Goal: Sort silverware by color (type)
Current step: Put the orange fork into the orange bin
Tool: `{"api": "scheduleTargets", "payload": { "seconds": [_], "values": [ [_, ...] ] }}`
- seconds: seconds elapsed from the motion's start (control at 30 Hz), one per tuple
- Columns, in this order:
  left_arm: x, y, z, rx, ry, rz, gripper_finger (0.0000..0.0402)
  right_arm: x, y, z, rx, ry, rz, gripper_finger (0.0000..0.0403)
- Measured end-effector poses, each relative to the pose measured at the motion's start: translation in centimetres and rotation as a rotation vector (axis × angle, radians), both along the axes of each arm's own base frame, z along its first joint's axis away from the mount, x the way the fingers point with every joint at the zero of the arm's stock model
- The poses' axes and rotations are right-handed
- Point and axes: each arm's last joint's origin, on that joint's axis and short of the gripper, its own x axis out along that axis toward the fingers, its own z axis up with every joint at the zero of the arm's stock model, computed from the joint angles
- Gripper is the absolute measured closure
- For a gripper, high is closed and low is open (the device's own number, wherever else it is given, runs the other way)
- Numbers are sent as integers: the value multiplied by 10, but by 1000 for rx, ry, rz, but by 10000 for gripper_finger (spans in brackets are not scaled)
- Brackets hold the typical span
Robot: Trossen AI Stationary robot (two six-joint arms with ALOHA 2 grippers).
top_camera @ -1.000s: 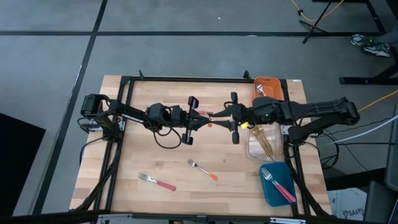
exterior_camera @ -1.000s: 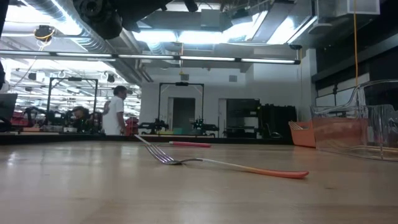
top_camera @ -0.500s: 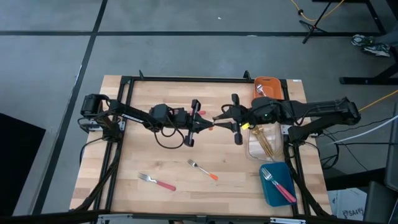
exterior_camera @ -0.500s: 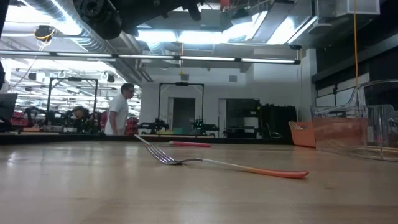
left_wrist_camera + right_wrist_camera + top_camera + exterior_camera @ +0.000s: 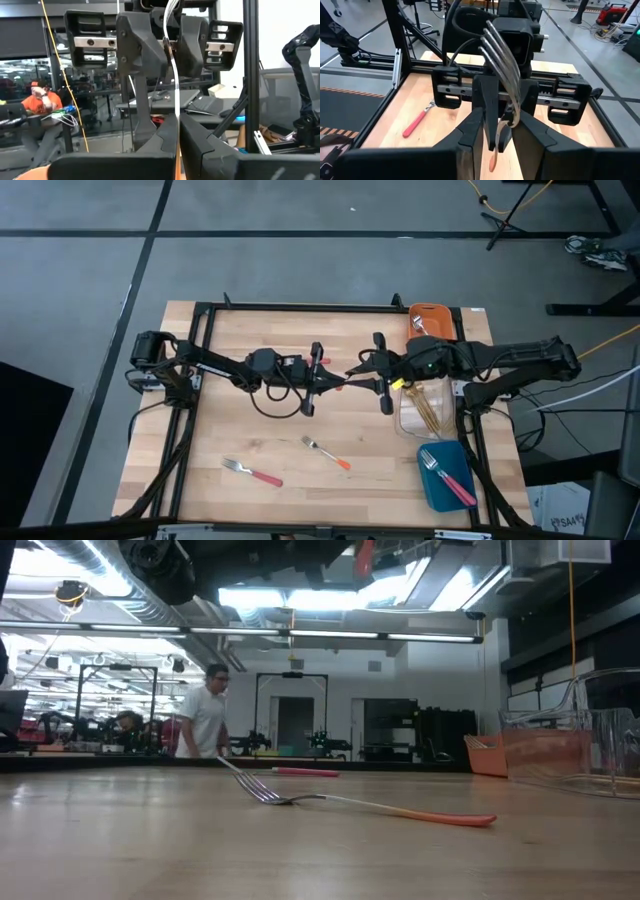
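You are in the middle of a hand-over above the centre of the worktop (image 5: 250, 435). The left gripper (image 5: 328, 378) and the right gripper (image 5: 362, 374) meet nose to nose, and a fork (image 5: 502, 52) with an orange handle is caught between them. The left jaws are clenched on the handle end. The right jaws, part closed, sit around the shaft near the head, but they are not yet gripping it.

As I judge it, the next move calls for the right jaws to close and then one arm to let go, so that the other can carry the fork to its bin. Which bin it belongs in I cannot tell from here. Release only once the taking grip is firm, or the fork may drop.

The high view gives you the whole layout. An orange-handled fork (image 5: 326, 452) and a pink-handled fork (image 5: 252, 472) lie loose near the front edge. Gold pieces (image 5: 428, 410) sit in the clear bin (image 5: 408, 418). One pink-handled fork lies in the blue bin (image 5: 435, 495), and the orange bin (image 5: 428, 314) stands at the back corner.

Only the wrist views show the grip itself: the right wrist view shows the tines, the left wrist view the thin shaft edge-on. The low view misses the hand-over apart from a red tip at its top edge. It does show the loose orange-handled fork lying flat, and a person walking in the room behind.
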Motion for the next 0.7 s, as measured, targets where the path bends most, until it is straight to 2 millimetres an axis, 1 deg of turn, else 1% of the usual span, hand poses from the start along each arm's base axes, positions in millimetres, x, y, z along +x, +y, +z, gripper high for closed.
{"api": "scheduleTargets", "payload": {
  "seconds": [0.17,0.3,0.4,0.6,0.7],
  "values": [
    [0,0,1,1,-8,18,401,0,0,0,2,3,-11,313],
    [0,1,1,66,-19,40,401,1,0,0,45,5,-25,313],
    [0,1,1,71,-24,41,401,3,0,-1,66,6,-33,313],
    [0,1,2,70,-29,41,401,14,1,-6,69,-15,-33,313],
    [-1,1,2,72,-30,41,401,16,1,-9,65,9,-33,313]
  ]
}}
